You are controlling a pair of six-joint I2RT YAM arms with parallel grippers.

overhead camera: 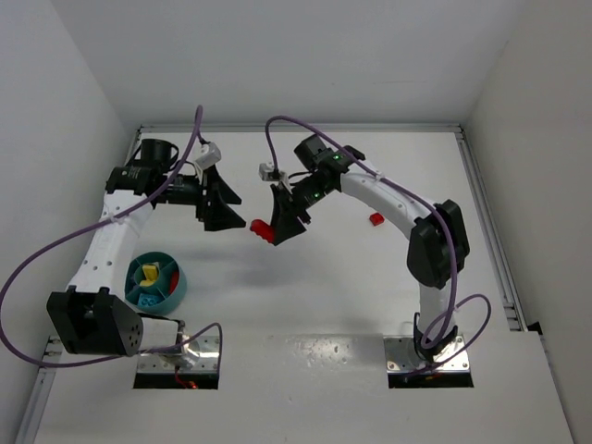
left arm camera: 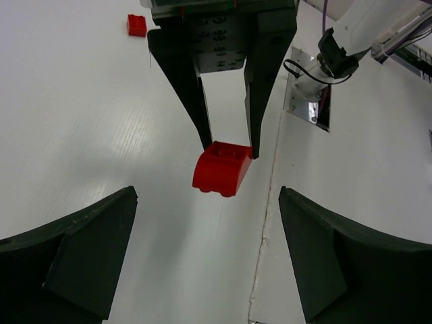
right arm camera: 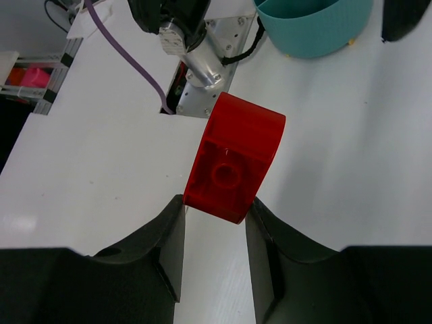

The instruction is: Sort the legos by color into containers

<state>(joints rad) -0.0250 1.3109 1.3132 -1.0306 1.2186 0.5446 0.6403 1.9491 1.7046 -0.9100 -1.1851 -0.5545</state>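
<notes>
Right pincer (right arm camera: 214, 205) pinching lego (right arm camera: 236, 155), left pincer (overhead camera: 239, 213) agape opposite

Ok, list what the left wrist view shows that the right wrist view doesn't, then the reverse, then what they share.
Left wrist only: a loose red brick lying on the table, and the right tool seen from the front, its fingers pinching the held red brick from both sides.
Right wrist only: the teal bowl at the top edge, its inside hidden, and the left arm's base plate.
Both: the same held red brick, clear of the white table.
</notes>
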